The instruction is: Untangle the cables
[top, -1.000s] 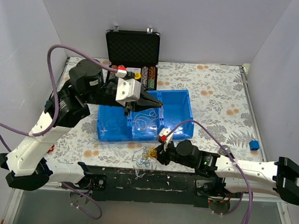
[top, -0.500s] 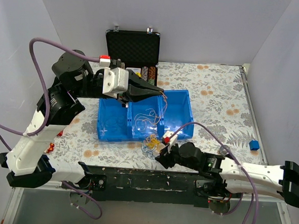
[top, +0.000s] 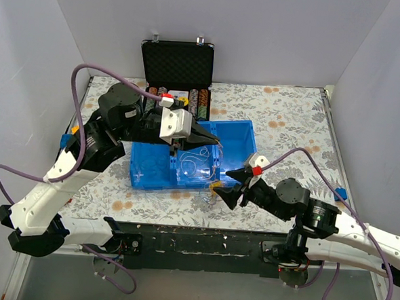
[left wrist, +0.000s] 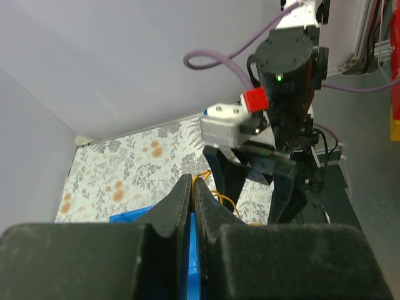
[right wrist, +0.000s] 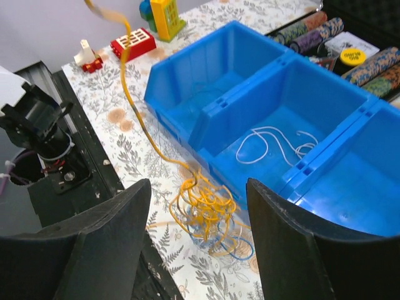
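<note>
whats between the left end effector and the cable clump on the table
One yellow cable strand, stretched from the shut left end effector down to the clump; clearest in the right wrist view.

The cables (right wrist: 203, 209) lie on the table (right wrist: 134, 153) just before the tray (right wrist: 187, 94).

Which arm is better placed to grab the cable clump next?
Right. The right fingers stand open directly over the cable clump beside the blue tray; the left fingers are shut on a yellow strand rising from it.
</note>
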Available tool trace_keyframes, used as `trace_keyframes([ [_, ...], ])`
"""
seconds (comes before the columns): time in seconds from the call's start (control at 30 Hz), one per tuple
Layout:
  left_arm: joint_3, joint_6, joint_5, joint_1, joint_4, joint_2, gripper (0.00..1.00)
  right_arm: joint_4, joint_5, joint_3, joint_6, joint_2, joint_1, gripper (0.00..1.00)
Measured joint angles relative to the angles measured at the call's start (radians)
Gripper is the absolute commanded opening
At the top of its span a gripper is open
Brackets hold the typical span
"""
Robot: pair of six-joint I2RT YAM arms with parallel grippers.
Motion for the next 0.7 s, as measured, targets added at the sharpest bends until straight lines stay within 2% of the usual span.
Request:
trace_keyframes([
  [0.33,-0.034,0.02,-0.006,0.0,-0.01,-0.006,0.0,-0.011,-0.014,0.068,-0.069,0.06,0.001,0.69],
  [0.57,-0.019,-0.002,0.004,0.0,-0.01,0.0,0.0,0.087,-0.014,0.06,-0.094,0.126,0.001,0.52],
  [0.7,0.044,-0.029,0.01,0.0,-0.001,0.026,0.0,0.157,-0.021,0.022,-0.089,0.163,0.001,0.37],
])
